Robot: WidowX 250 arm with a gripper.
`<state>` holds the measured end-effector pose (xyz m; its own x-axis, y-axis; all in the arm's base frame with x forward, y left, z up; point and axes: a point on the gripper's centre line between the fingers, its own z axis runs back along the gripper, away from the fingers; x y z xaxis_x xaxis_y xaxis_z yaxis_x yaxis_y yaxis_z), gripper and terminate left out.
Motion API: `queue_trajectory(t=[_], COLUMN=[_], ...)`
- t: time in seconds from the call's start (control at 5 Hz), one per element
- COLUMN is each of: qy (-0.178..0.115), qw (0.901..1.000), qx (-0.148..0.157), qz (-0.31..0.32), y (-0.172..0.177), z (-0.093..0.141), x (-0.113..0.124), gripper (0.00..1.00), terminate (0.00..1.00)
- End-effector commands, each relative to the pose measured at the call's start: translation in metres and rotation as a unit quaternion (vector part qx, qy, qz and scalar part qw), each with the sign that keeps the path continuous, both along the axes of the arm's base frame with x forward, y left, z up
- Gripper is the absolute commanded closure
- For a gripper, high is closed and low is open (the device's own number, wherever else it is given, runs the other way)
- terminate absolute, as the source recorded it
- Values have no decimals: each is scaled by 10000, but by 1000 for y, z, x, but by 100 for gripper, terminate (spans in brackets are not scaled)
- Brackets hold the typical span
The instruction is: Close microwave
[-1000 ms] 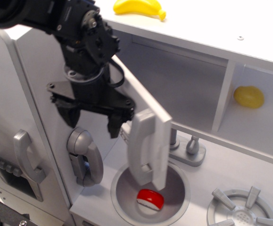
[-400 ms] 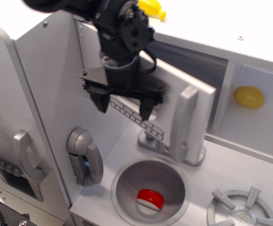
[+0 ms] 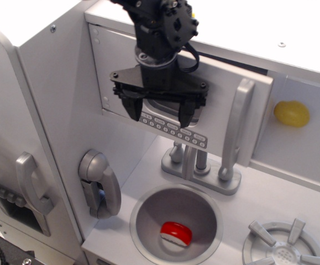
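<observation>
Microwave (image 3: pixel 220 105): white compartment at the upper middle of the toy kitchen, directly above the faucet (image 3: pixel 201 163) and sink (image 3: pixel 176 218). Its door sat nearly flush with the frame, and the long silver handle (image 3: pixel 234 130) stood along its right edge, so closing looked almost complete. Gripper (image 3: pixel 158 113): black, jaws spread apart, grasping nothing, placed against the door face just above the row of grey buttons (image 3: pixel 173 130), probably to press the panel inward. Lemon (image 3: pixel 292 114): in the neighbouring right-hand compartment, clear of the door. Handset (image 3: pixel 100 185): on the left wall, untouched.
</observation>
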<state>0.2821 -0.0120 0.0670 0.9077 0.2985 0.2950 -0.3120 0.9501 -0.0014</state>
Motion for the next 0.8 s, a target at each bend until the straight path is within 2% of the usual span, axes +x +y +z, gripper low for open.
queue_trajectory(t=[0.0,0.2,0.4,0.6], qy=[-322,-92,42,259], qw=[9995,9999,9992,9975], qx=[-8,35,115,280], qz=[76,-85,-393,-593], y=[-1,10,31,48], z=[14,9,-1,-13], x=[20,-4,-43,-70], gripper=[0,0,0,0], terminate=[0,0,0,0])
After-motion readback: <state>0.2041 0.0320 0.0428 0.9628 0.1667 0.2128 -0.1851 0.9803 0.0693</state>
